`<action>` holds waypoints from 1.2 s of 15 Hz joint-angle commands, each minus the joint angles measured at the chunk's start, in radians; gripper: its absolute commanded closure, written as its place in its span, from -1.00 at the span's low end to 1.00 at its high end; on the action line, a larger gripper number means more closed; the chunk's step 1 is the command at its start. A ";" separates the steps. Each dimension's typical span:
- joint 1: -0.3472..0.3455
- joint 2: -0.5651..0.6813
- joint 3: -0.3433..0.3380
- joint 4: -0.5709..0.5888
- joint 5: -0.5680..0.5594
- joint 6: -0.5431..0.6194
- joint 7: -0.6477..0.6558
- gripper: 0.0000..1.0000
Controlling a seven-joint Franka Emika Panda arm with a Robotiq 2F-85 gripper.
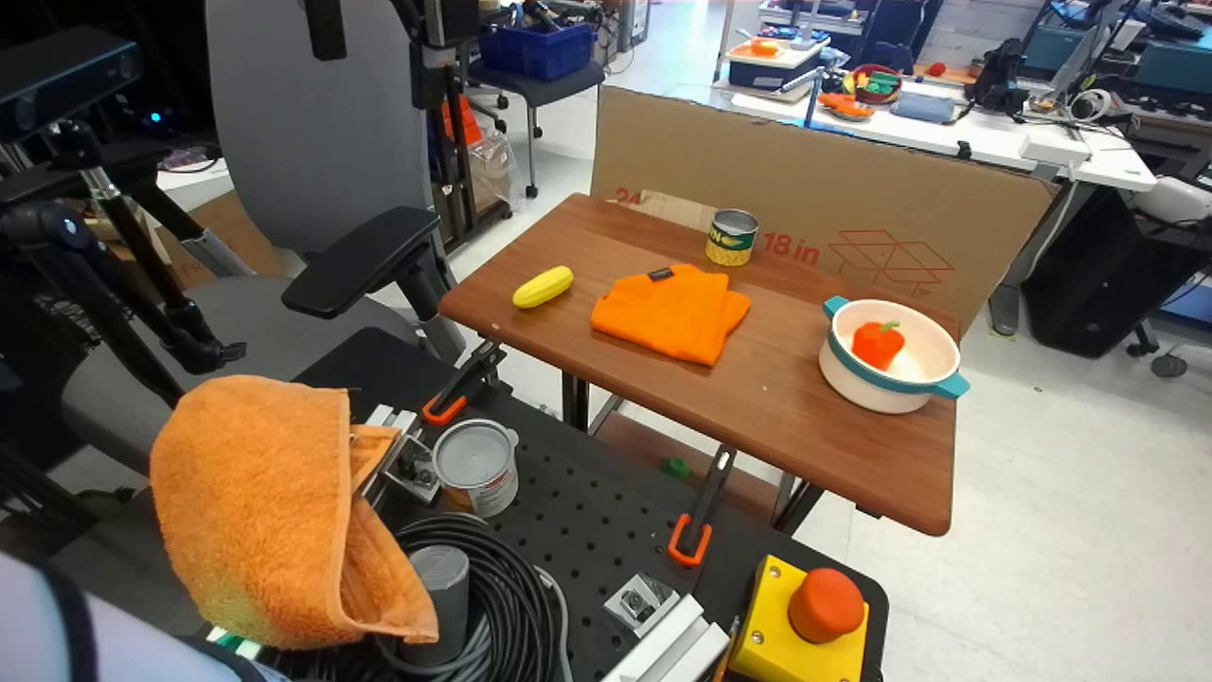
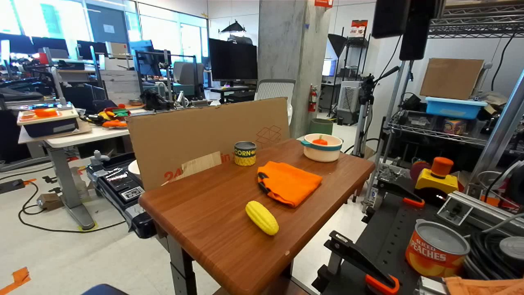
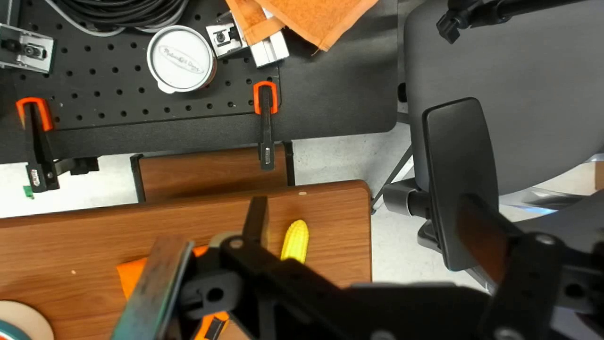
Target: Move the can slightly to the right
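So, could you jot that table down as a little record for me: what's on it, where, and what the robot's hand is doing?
Surface: brown table, cardboard standing along one edge
Can: upright, marked CORN, close to the cardboard
Corn cob: yellow, lying on its side near one end
Bowl: cream with teal handles, toward the opposite end
In bowl: orange-red pepper
Cloth: orange, lying between corn cob and bowl
Robot's hand: open in the wrist view, holding none of these
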 commanded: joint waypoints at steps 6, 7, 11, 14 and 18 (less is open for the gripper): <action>-0.105 0.314 -0.052 0.182 -0.028 0.224 0.006 -1.00; -0.116 0.376 -0.064 0.227 -0.034 0.244 -0.005 -1.00; -0.142 0.628 -0.102 0.428 -0.050 0.268 -0.001 -1.00; -0.134 0.795 -0.119 0.597 -0.072 0.274 0.002 -1.00; -0.127 0.973 -0.125 0.808 -0.100 0.252 -0.036 -1.00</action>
